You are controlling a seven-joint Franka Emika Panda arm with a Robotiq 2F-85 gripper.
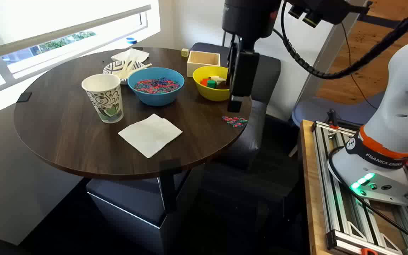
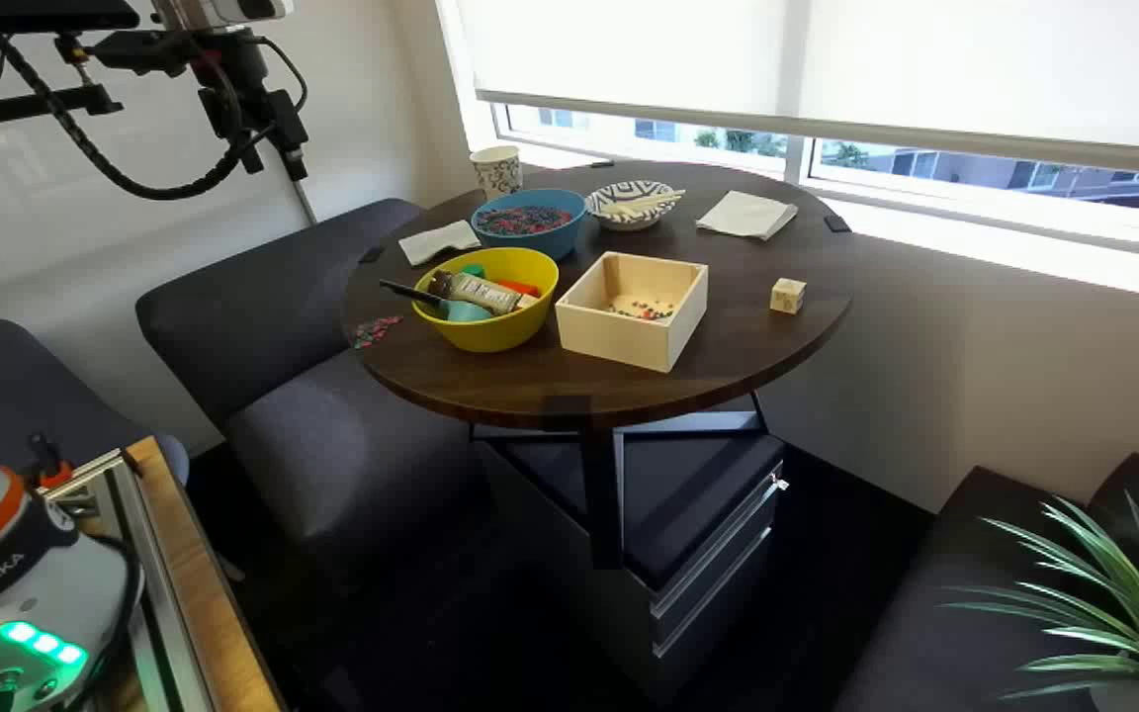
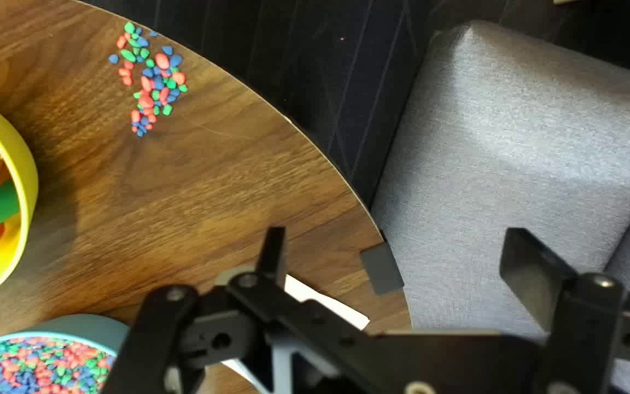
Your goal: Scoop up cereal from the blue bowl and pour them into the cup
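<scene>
Round, dark-wood bench (image 1: 66,138) before a partly shaded window (image 2: 925,166), set for the transfer of cereal (image 1: 158,86) into a cup (image 1: 106,102). The cereal lies heaped in the blue bowl (image 1: 156,100); the cup stands upright just beside it, its contents, if any, not visible. The jaws are spread wide, nothing between them, and hang above the bench's edge. Work appears to be at its outset, the likely step being to fetch a tool: a dark handle (image 2: 411,292) juts over the rim of the yellow bowl (image 2: 495,336), apparently joined to a turquoise scoop (image 2: 468,312). Sound practice would bring the jaws down across this handle, pinch it squarely, and raise it slowly, since a labelled jar (image 2: 481,293) seems to lie against the scoop and might be dragged out. A modest load, carried level and tipped close over the cup's mouth, should limit spillage. Loose coloured pieces (image 3: 153,90) lie near the bench's rim; also on the surface are a folded napkin (image 1: 151,134) and an open wooden box (image 2: 614,339), with a grey seat (image 3: 512,153) below and, in an exterior view, a leafy plant (image 2: 1123,593).
</scene>
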